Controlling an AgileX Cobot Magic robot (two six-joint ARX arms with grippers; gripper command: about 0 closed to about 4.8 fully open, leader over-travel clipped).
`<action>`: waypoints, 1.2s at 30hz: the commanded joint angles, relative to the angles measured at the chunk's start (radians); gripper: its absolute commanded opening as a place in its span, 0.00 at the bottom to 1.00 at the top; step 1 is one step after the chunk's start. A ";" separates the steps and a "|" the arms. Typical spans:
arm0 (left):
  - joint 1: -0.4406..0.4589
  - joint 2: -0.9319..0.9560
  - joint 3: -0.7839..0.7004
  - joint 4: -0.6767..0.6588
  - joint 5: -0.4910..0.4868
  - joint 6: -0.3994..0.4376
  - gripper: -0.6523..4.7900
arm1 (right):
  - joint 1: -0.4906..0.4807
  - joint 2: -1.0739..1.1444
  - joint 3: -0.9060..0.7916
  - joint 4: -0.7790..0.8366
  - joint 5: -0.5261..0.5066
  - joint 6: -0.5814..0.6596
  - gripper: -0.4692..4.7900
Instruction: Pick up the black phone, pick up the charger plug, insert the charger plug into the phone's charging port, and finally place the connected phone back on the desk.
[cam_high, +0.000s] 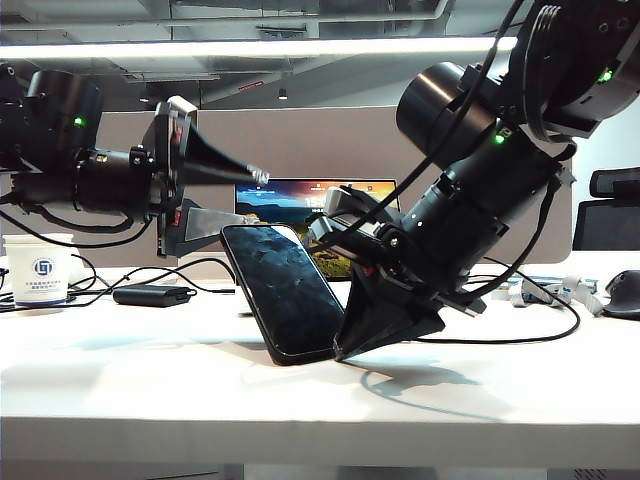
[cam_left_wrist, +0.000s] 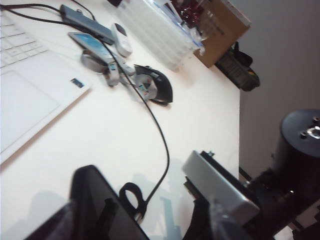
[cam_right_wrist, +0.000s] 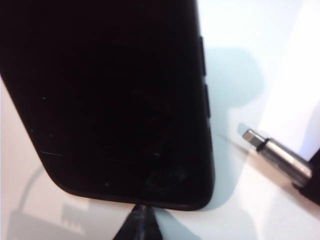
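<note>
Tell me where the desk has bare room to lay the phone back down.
The desk is bare along its front edge, before the black phone against the shut right gripper. Crowded: paper cup, power brick and cables beneath the left gripper; mouse far right.

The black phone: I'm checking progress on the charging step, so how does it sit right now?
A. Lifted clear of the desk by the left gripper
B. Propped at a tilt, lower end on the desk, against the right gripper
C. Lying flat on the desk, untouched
B: the black phone leans tilted, its lower end on the desk, with the shut right gripper against it.
</note>
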 joint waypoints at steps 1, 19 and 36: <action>-0.040 0.022 -0.028 -0.148 0.152 -0.036 0.75 | 0.003 0.001 0.025 0.199 0.016 -0.004 0.08; -0.040 0.022 -0.028 -0.132 0.071 -0.010 1.00 | 0.003 0.000 0.025 0.200 -0.003 -0.005 0.08; -0.040 0.023 -0.028 -0.133 -0.167 0.023 1.00 | 0.003 0.000 0.025 0.197 0.001 -0.045 0.08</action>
